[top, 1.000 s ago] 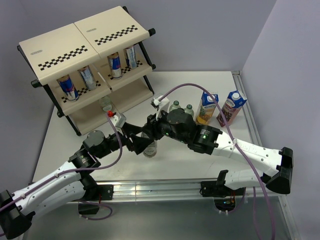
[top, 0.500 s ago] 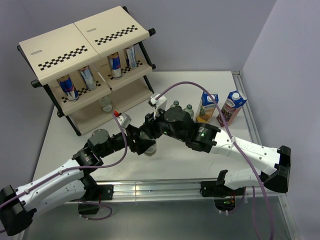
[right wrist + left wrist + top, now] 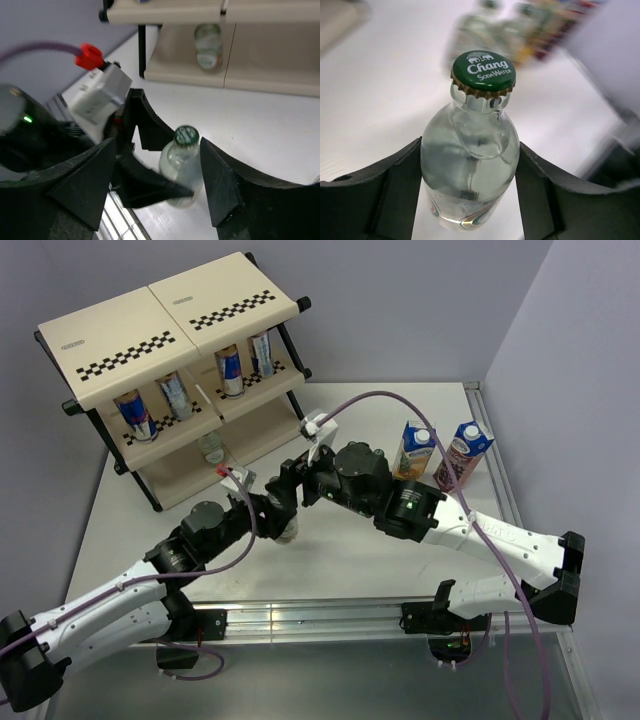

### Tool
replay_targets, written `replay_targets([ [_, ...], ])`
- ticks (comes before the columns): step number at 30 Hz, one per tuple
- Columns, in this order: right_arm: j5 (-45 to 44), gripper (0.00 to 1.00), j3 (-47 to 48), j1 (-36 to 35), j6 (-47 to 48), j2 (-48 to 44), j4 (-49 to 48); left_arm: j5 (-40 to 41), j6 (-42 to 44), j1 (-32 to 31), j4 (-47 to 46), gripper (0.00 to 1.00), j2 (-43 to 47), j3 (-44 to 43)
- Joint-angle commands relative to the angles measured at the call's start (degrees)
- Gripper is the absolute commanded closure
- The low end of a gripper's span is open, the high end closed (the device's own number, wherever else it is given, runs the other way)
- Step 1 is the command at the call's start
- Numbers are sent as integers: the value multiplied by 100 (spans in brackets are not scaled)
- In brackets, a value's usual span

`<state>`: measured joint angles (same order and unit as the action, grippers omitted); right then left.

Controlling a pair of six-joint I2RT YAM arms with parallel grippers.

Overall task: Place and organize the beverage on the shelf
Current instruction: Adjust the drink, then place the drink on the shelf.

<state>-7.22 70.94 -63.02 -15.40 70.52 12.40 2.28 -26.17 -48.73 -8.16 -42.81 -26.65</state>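
Bottle [image 3: 470, 165] is clamped at the body by left gripper [image 3: 469, 152], well above the table [image 3: 400, 405]. Right gripper [image 3: 157, 145] is spread wide above it, not gripping. Step judged: carry to shelf [image 3: 170, 315]. Right gripper should be cleared first, then bottle set beside shelved bottle [image 3: 211, 447].

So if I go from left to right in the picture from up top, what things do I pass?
shelf → clear bottle → yellow carton → purple carton
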Motion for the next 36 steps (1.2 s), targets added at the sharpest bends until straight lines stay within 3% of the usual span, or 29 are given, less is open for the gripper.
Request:
replay_targets([
  [1, -507, 23, 254, 27, -7, -284, -265, 2519, -107, 21, -703, 99, 115, -68],
  [3, -684, 22, 88, 175, -95, -477, -212, 3589, -73, 21, -931, 100, -34, 54],
  [7, -675, 21, -325, 561, -235, -908, -273, 4742, 314, 21, -2125, 100, -254, 485],
  [13, -473, 21, -756, 1029, -227, -1444, -265, 5703, 1325, 83, -4104, 100, -1088, 837],
  [25, -438, 21, -1100, 1222, -34, -1963, -221, 4896, 807, 1778, -4175, 100, -1836, 556],
  [36, -359, 21, -1143, 1240, 2, -2165, -194, 4413, 894, 2640, -4518, 100, -2188, 512],
])
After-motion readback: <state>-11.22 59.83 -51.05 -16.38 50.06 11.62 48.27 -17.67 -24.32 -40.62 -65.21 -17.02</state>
